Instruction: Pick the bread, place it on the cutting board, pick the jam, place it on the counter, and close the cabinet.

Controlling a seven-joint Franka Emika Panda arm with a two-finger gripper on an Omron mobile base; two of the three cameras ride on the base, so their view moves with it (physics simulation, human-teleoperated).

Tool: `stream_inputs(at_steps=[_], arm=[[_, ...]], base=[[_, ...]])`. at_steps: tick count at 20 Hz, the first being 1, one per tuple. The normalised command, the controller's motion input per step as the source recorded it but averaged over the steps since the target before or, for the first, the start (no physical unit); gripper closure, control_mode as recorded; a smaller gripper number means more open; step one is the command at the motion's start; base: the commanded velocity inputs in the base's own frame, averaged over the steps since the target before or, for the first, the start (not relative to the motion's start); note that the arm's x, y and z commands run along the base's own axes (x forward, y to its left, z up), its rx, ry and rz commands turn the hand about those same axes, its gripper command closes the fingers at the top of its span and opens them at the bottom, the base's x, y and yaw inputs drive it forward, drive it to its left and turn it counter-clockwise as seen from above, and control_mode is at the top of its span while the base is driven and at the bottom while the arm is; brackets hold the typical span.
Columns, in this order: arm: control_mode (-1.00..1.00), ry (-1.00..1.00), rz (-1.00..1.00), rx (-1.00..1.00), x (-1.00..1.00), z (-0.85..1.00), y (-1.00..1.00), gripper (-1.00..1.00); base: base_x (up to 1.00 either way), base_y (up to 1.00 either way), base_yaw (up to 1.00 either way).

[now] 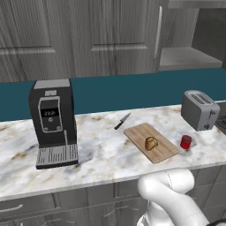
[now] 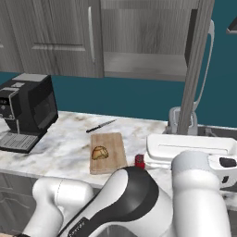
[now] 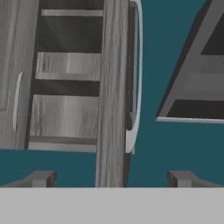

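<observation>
Facing wood-grain cabinet door edge | pincer released | rounded bread on grained cutting board

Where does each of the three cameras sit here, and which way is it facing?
Left base view: behind the arm to its left, looking forward and down at the counter, where the bread lies on the cutting board beside the jam; white arm at lower right.
Right base view: behind to its right, same counter; arm fills the lower frame.
Hand view: on the hand, facing the open cabinet door edge-on; the end effector is open.
Shared: both base views show bread, board, jam and coffee machine.
</observation>
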Motion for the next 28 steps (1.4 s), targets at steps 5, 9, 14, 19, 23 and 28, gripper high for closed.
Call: stream_inputs(at_steps=[5, 9, 14, 19, 23, 28], arm=[[-1.0, 0.0, 0.09, 0.03, 0.28, 0.0, -0.05, -1.0], [-1.0, 0.0, 0.1, 0.03, 0.29, 0.0, -0.04, -1.0], [-1.0, 0.0, 0.1, 0.02, 0.24, 0.0, -0.03, -1.0], [-1.0, 0.0, 0.11, 0.0, 0.13, 0.0, 0.0, -1.0], [-1.0, 0.0, 0.14, 0.0, 0.01, 0.0, 0.0, -1.0], [-1.0, 0.0, 0.15, 0.0, 0.0, 0.0, 0.0, -1.0]], base=[[0.0, 0.0, 0.0], [0.0, 0.0, 0.0], [0.0, 0.0, 0.0], [0.0, 0.0, 0.0], [0.0, 0.0, 0.0], [0.0, 0.0, 0.0]])
